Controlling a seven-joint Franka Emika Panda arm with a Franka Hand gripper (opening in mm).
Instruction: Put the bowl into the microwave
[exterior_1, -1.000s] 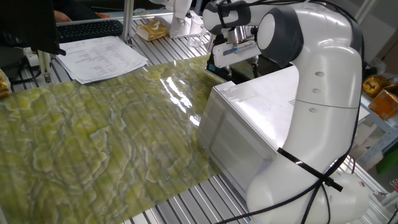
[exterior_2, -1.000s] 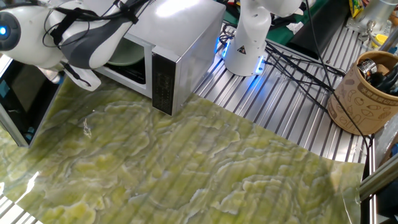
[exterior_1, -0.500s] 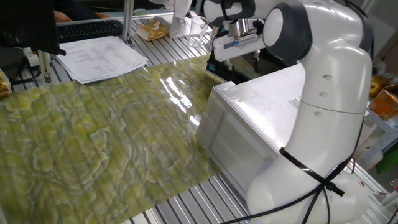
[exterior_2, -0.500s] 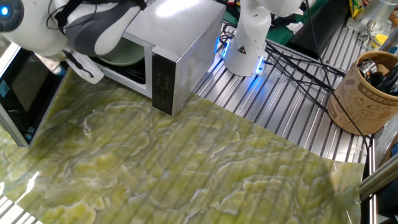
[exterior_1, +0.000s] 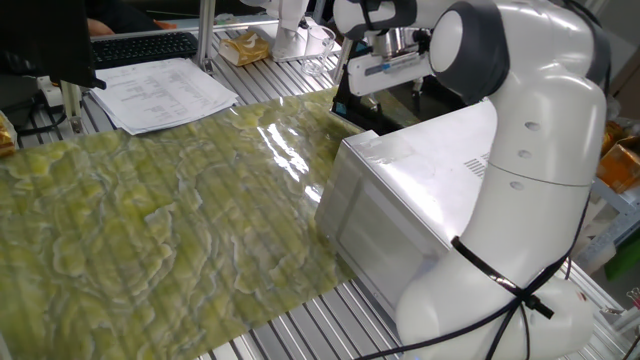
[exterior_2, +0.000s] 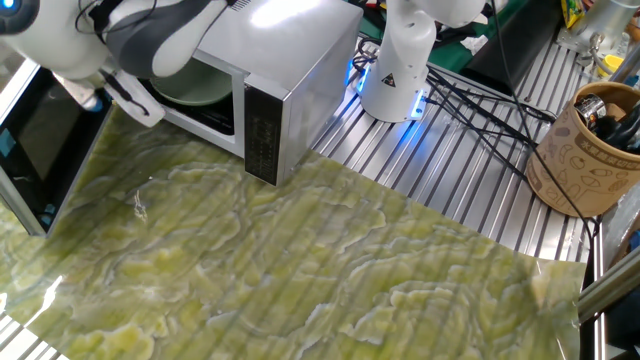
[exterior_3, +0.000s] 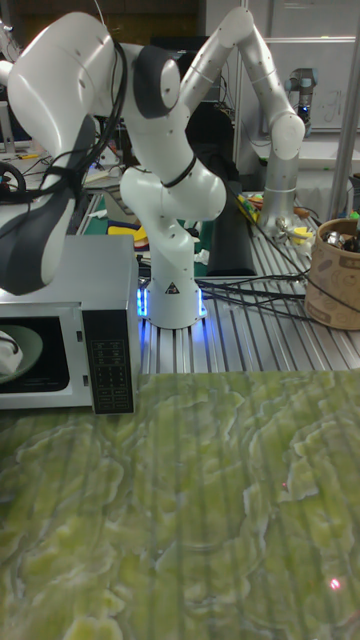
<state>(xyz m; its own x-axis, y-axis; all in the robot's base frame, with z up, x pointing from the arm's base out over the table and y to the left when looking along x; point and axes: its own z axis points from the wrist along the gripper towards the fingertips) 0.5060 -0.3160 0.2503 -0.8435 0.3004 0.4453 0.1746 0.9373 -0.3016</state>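
The pale green bowl lies inside the silver microwave, on its floor behind the open doorway. In the tall fixed view the bowl shows at the left edge of the microwave cavity. The dark glass door hangs open to the left. My gripper is outside the opening, just in front of and above it, open with nothing between its fingers. From the opposite side the gripper hovers beyond the microwave; the bowl is hidden there.
A green patterned mat covers the table in front. My arm's base with cables stands behind the microwave. A brown cup of tools is at the right. Papers and a keyboard lie at the far side.
My gripper has lifted and drawn back from the microwave opening, with its fingers empty. The bowl has stayed in place inside.
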